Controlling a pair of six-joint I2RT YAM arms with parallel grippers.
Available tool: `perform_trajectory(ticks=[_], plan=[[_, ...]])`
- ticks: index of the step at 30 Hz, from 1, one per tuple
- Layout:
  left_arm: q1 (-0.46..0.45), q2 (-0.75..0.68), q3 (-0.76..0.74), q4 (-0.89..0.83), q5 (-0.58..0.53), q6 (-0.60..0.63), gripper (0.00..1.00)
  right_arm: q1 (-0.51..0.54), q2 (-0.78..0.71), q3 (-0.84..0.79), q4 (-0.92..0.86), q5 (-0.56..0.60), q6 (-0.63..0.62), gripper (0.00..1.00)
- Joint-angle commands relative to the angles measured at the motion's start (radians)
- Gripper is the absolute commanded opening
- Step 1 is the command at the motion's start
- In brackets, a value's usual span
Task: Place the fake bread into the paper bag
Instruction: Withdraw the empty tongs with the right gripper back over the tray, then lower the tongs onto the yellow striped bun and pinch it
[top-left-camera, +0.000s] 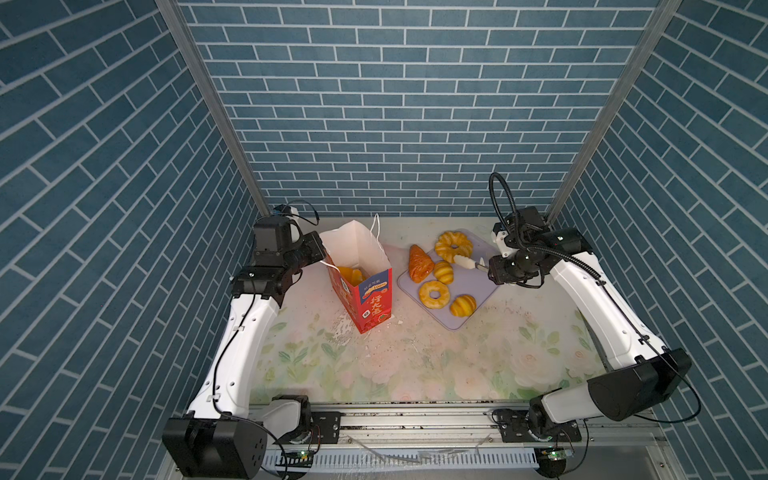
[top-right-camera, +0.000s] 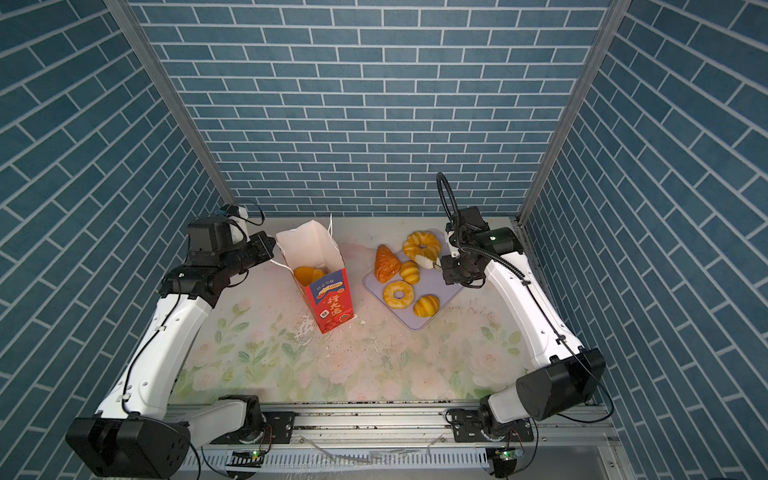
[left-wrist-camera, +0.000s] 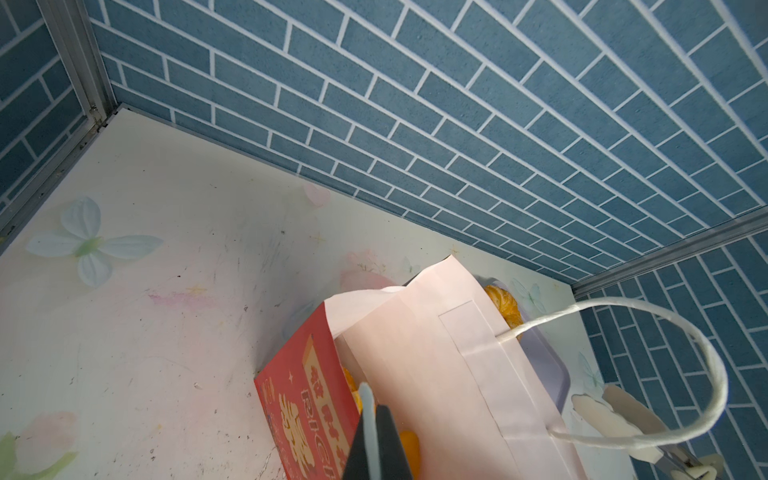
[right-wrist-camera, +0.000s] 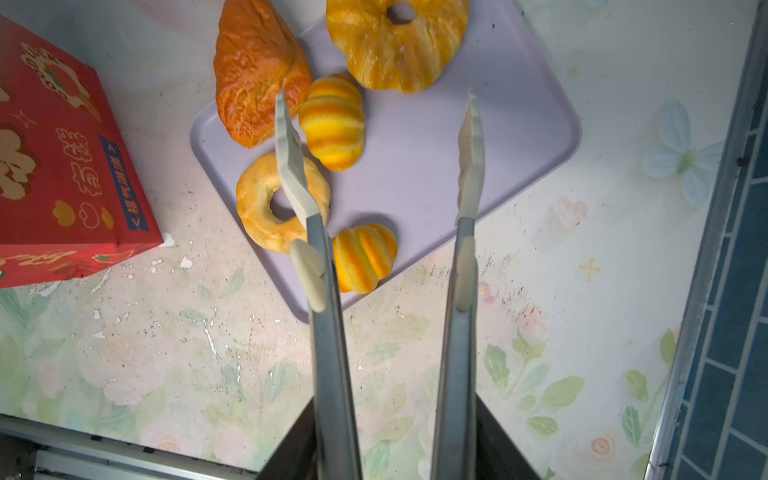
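Probably light, squashy: nip lower ridged roll beside plain ring donut mid-body (right jaws hold spread tongs, left jaws pinch paper bag).

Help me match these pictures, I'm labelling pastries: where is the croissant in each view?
In a top view: croissant at the tray edge nearest the bag, right of centre.
In a top view: croissant at that same edge.
Left wrist: not visible.
Right wrist: croissant beside a striped roll, by one tip of the tongs.
Shared landmark: the lilac tray, seen in all four views.
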Motion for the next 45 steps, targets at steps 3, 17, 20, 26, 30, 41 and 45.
perform_trajectory(ticks=[3, 17, 20, 26, 30, 41, 45], plan=[[-0.003, 0.01, 0.007, 0.007, 0.0, 0.013, 0.0, -0.009, 0.033, -0.023, -0.081, -0.055, -0.003, 0.51], [-0.003, 0.026, 0.011, 0.012, -0.004, 0.002, 0.0, -0.011, 0.118, -0.061, -0.146, -0.112, -0.052, 0.52], [-0.003, 0.029, 0.013, 0.015, -0.001, -0.002, 0.0, -0.01, 0.138, -0.061, -0.134, -0.122, -0.052, 0.51], [-0.003, 0.024, 0.011, 0.013, -0.006, -0.003, 0.0, -0.007, 0.2, -0.091, -0.118, -0.155, -0.067, 0.49], [-0.003, 0.02, 0.008, 0.012, -0.009, -0.003, 0.0, -0.007, 0.2, -0.103, -0.122, -0.139, -0.067, 0.49], [-0.003, 0.012, 0.011, 0.011, -0.005, 0.003, 0.0, -0.007, 0.183, -0.095, -0.126, -0.117, -0.06, 0.33], [-0.003, 0.007, 0.008, 0.008, -0.009, 0.006, 0.0, -0.008, 0.168, -0.079, -0.127, -0.09, -0.057, 0.29]])
